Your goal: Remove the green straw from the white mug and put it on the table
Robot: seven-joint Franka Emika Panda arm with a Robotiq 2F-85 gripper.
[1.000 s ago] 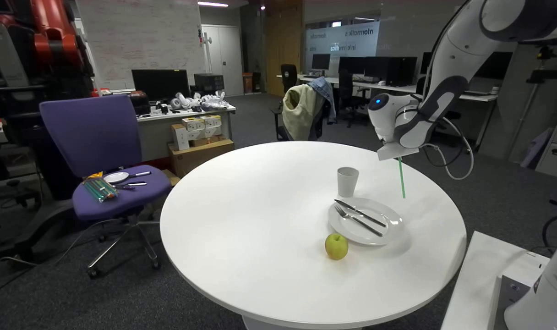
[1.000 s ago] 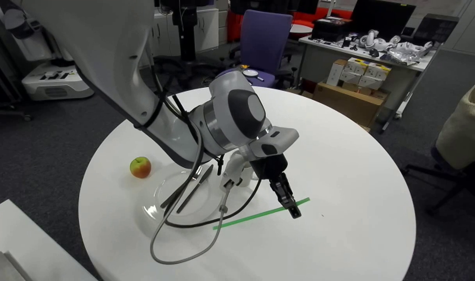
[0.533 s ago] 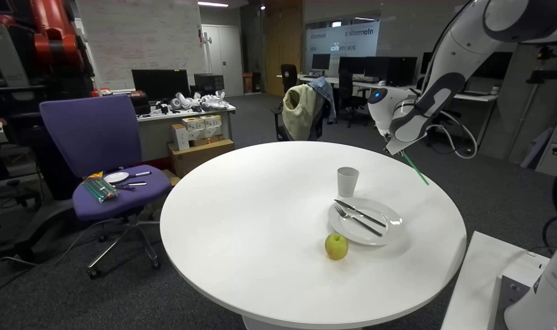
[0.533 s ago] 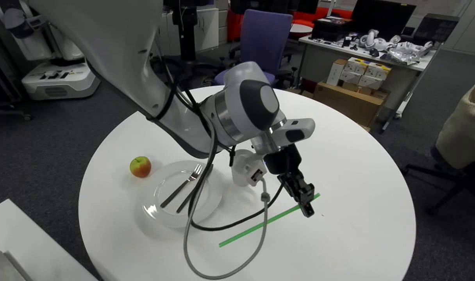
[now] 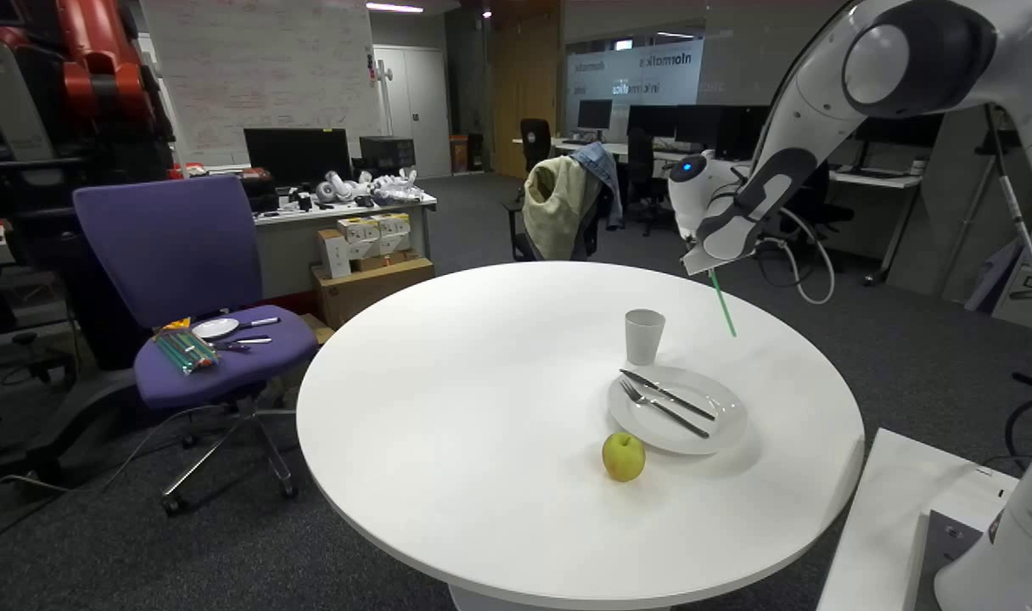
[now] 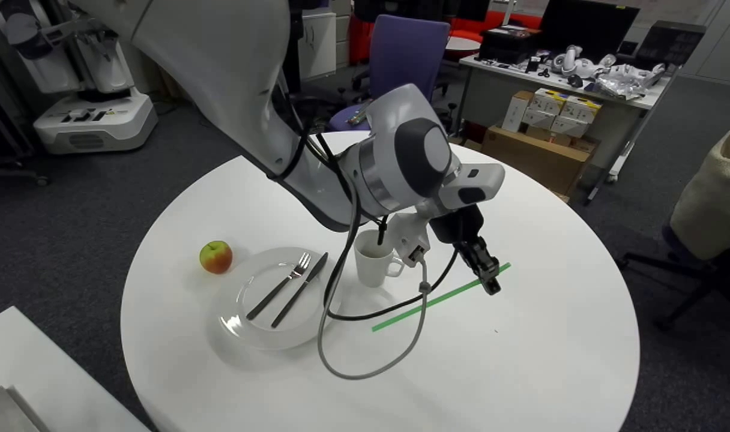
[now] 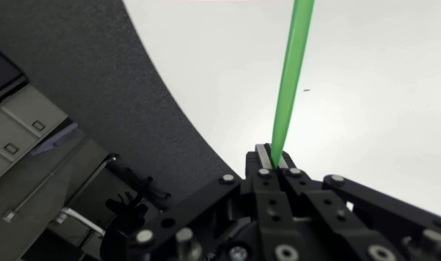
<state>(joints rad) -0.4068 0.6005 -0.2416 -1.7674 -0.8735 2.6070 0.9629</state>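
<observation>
My hand is pinching the slim green straw, tilted over the round white table; whether its low end touches down, I can't tell! It's out of the white loop-handled mug, which stands upright just beside the round white plate.

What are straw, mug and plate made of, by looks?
Green straw: probably plastic, satin; lighter bands run along its smooth length.
White mug: satin-looking, likely ceramic, possibly plastic; smooth wall, soft shading.
White plate: glossy, likely glazed ceramic; bright glare spots on the rim.
</observation>
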